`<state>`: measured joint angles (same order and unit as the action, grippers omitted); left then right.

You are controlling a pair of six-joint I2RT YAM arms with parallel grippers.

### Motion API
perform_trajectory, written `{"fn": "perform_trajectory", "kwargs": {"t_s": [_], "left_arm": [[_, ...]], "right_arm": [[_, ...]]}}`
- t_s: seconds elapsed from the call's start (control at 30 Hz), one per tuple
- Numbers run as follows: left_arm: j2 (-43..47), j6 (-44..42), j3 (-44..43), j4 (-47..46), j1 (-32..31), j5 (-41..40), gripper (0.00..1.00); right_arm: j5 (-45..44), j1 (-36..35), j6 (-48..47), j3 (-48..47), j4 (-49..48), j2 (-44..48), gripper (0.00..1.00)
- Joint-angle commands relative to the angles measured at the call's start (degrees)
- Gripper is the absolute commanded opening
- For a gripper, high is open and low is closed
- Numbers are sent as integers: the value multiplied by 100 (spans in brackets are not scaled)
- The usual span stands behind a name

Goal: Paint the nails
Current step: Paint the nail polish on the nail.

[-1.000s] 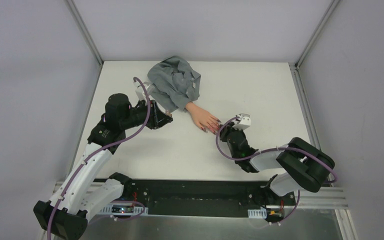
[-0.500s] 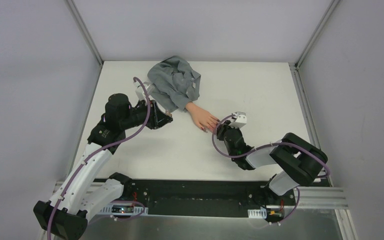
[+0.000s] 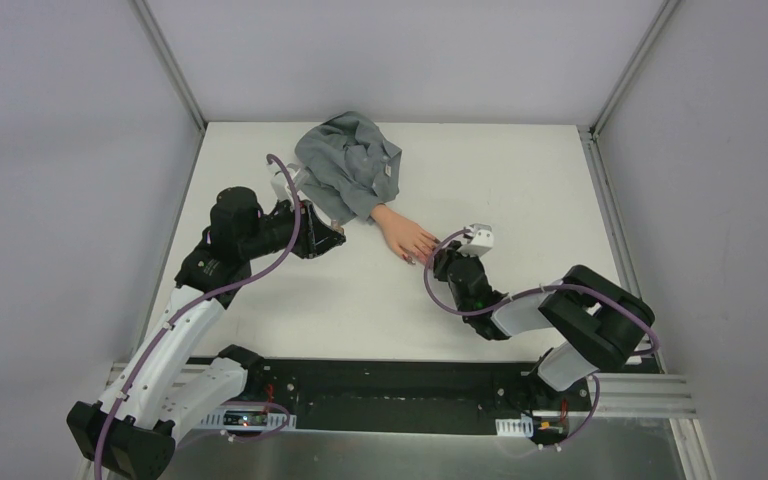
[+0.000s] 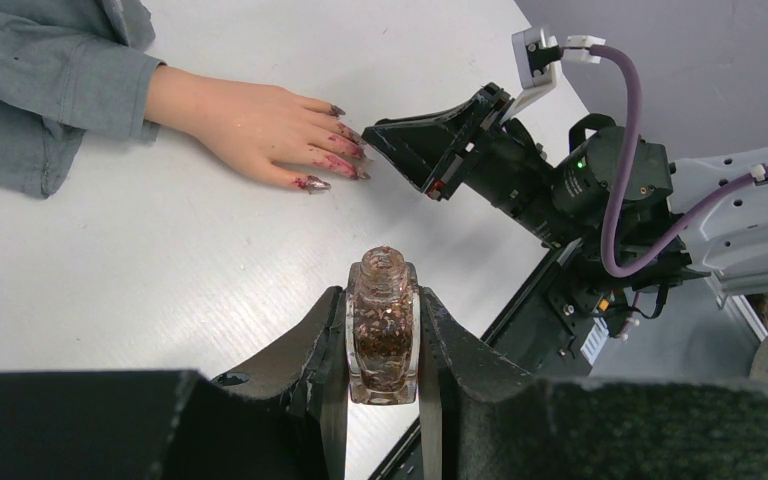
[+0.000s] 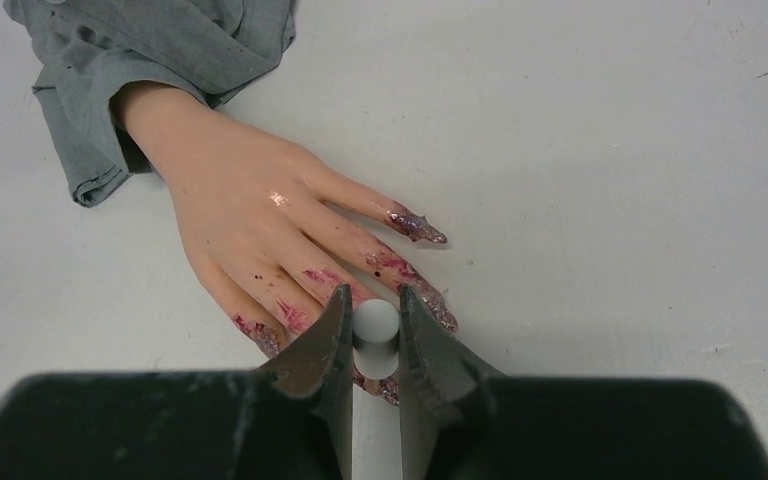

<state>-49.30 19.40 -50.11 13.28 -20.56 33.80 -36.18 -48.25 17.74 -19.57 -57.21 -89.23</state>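
Your right fingers (image 5: 328, 345) were pinched narrow on the white brush cap (image 5: 375, 322). The nails (image 5: 417, 227) lay just ahead of and under their tips, on the fake hand (image 5: 240, 215) flat on the counter (image 5: 610, 150). The bristles were hidden below the cap, so I cannot tell whether they touched.

Your left fingers (image 4: 325, 345) were clamped on the flat sides of the open polish bottle (image 4: 382, 335), held upright, with the nails well ahead of them, to the right.

I'd judge the nails stiff, small and slick with wet polish, on a light hand that could slide if pushed. Don't grip them; only the bristles should stroke them, lightly. The round cap could swivel in that pinch, so hold it low. The bottle looked like smooth glass, so keep it level.
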Motion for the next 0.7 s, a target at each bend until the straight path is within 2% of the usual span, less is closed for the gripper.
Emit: {"fn": "perform_trajectory", "kwargs": {"t_s": [0.0, 0.67], "left_arm": [[122, -67, -140, -97, 17, -15, 0], [144, -66, -139, -99, 17, -21, 0]], "right_arm": [[-99, 0, 80, 80, -178, -48, 0], [-164, 2, 162, 215, -60, 21, 0]]}}
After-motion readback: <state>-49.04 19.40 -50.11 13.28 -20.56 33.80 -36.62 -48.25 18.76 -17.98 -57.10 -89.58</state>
